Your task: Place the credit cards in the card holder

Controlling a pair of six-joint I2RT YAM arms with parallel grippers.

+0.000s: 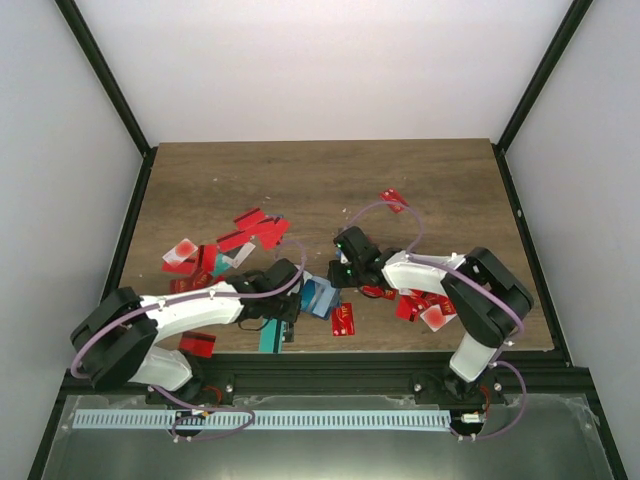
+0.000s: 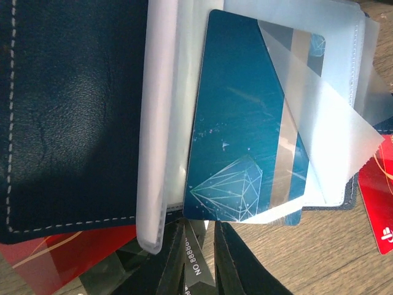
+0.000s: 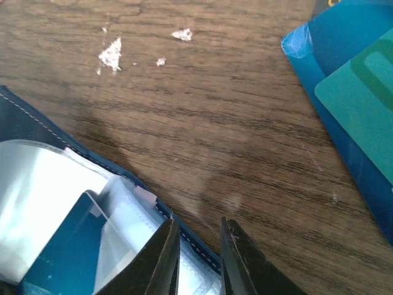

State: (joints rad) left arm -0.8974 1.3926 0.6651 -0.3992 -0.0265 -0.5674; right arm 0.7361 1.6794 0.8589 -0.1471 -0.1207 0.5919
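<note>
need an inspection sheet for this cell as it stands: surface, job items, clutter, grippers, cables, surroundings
Surface: wooden table, a few white flecks on it.
Job's things: card holder lies open between the arms, blue card partly in a clear sleeve; red cards scattered on both sides; teal card at the near edge.
Clutter: nothing seen.
Grippers: left gripper at the holder, state unclear; right gripper part open beside the holder's edge.
Cables: lilac cables loop off both arms.
Surroundings: white walls, black frame.

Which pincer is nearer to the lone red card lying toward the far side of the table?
Right. The right pincer is near-left of the lone red card, by the card holder; the left pincer lies farther left, closer to the table's near edge.
</note>
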